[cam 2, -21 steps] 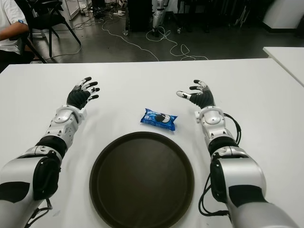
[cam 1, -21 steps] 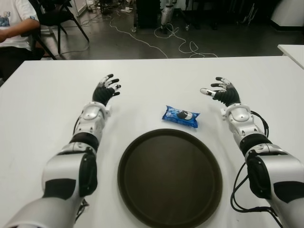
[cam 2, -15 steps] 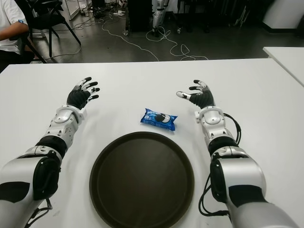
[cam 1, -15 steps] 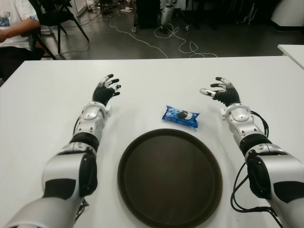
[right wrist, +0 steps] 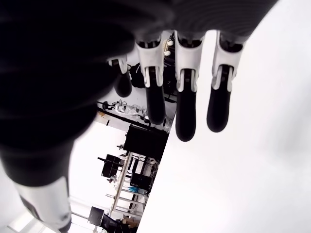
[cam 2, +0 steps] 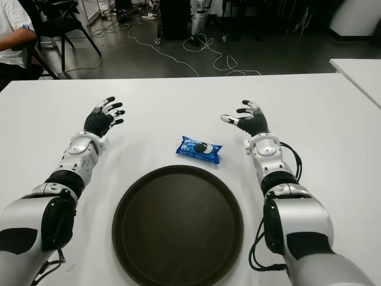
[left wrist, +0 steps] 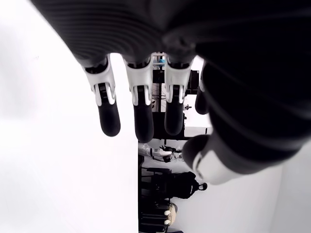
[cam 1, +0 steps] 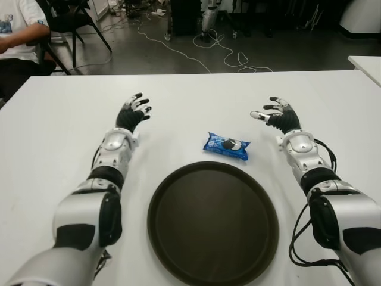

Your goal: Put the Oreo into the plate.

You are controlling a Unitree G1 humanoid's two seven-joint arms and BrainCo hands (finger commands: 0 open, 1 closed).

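Oreo on table, neither hand on it.
Nearest me the plate; just beyond its far rim the Oreo. I see my right hand right of it, left hand farther left, both spread, holding nothing.

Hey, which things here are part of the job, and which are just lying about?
Part of the job: blue Oreo packet on the white table; round dark brown plate; open right hand, nearest the packet.

Just about: open left hand; floor cables; seated person.
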